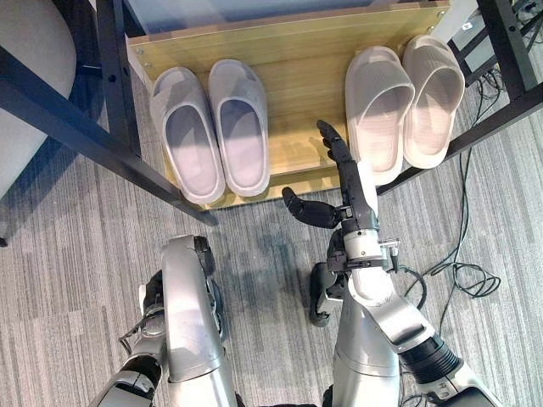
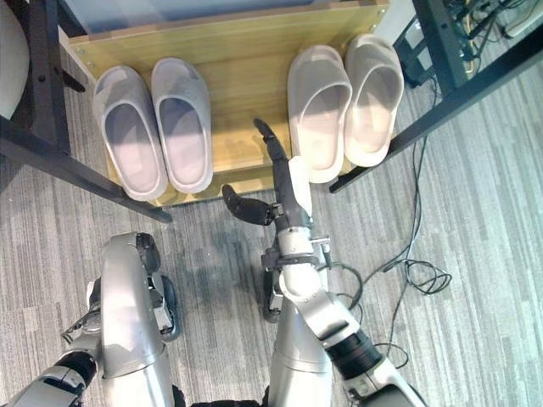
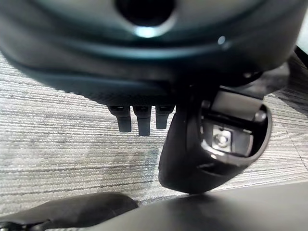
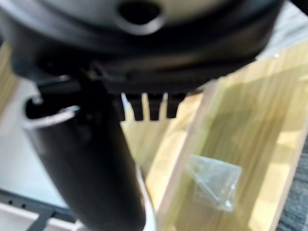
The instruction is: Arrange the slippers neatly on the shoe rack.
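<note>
In the left eye view, two pairs of slippers, grey (image 1: 209, 129) and beige (image 1: 404, 107), sit side by side on the wooden shoe rack (image 1: 297, 59); arranging appears complete. The right hand (image 1: 339, 182) extends empty, fingers straight. In the left wrist view, the left hand (image 3: 144, 115) hangs empty, fingers relaxed, above the carpet (image 3: 57, 144).

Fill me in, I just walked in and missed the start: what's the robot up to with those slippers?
It is tidying slippers on a wooden shoe rack. Both pairs already lie on the shelf: a grey pair on the robot's left, a beige pair on its right. The right hand reaches out open beside the beige pair, holding nothing. The left hand hangs low over the carpet, away from the rack.
</note>
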